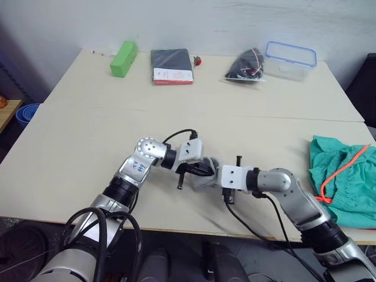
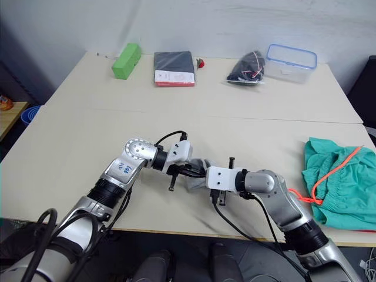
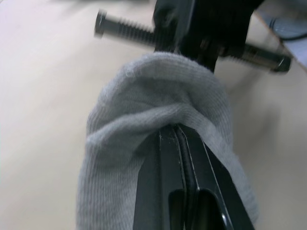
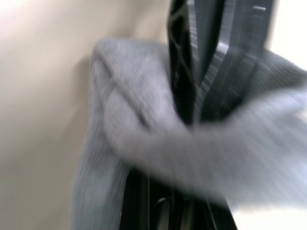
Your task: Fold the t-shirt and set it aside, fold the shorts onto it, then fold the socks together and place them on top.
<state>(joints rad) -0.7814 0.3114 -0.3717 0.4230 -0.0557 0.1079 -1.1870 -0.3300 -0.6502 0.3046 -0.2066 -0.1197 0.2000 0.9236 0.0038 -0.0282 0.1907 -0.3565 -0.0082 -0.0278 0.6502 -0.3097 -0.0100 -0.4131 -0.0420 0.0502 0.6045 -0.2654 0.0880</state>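
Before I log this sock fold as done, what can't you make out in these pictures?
- The socks: head views, mostly hidden between the left hand and the right hand; one sock or two, unclear.
- Right wrist view: motion blur hides how the grey cloth is folded.
- The shorts: cut off by the right edge.

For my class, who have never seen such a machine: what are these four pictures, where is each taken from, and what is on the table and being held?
This is a two-armed humanoid robot. Two pictures come from cameras on its head, looking down over its arms; two come from cameras on its wrists. The left end effector and right end effector meet over a pale table, both shut on the grey socks. At the robot's right lie the teal shorts with an orange drawstring. Along the far edge sit a green block, a dark book, a black bag and a clear plastic box.
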